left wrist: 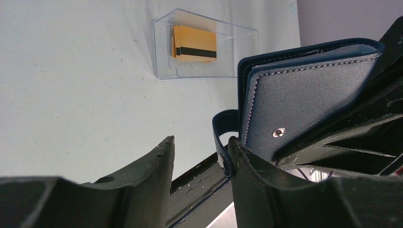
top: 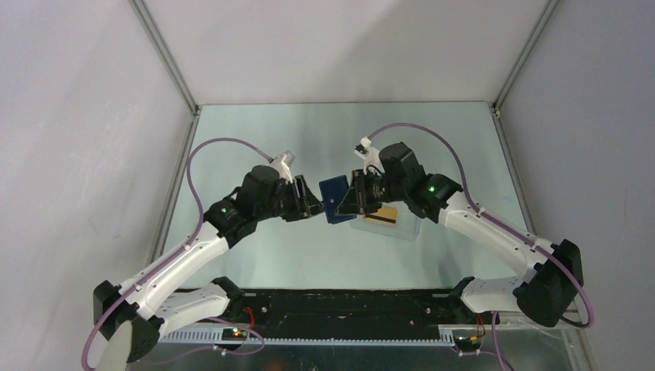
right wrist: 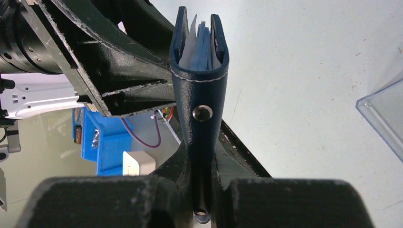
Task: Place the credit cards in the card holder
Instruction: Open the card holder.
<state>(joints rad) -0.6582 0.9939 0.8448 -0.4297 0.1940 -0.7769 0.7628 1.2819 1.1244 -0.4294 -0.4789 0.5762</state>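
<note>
The navy card holder (top: 334, 197) is held off the table, nearly closed, with its light blue slots showing at its far end in the right wrist view (right wrist: 199, 80). My right gripper (right wrist: 202, 183) is shut on its lower end; in the top view it sits at the holder's right (top: 354, 202). My left gripper (left wrist: 200, 142) is open right beside the holder (left wrist: 304, 90). The holder's snap tab (left wrist: 221, 142) hangs between the jaws against the right finger. The gold-tan credit cards (left wrist: 195, 43) lie stacked in the clear plastic tray, right of the holder in the top view (top: 384, 215).
The clear plastic tray (left wrist: 237, 57) lies on the table just right of centre (top: 408, 228); its corner shows in the right wrist view (right wrist: 385, 118). Both arms meet mid-table. Metal frame posts and walls bound the table's sides and back.
</note>
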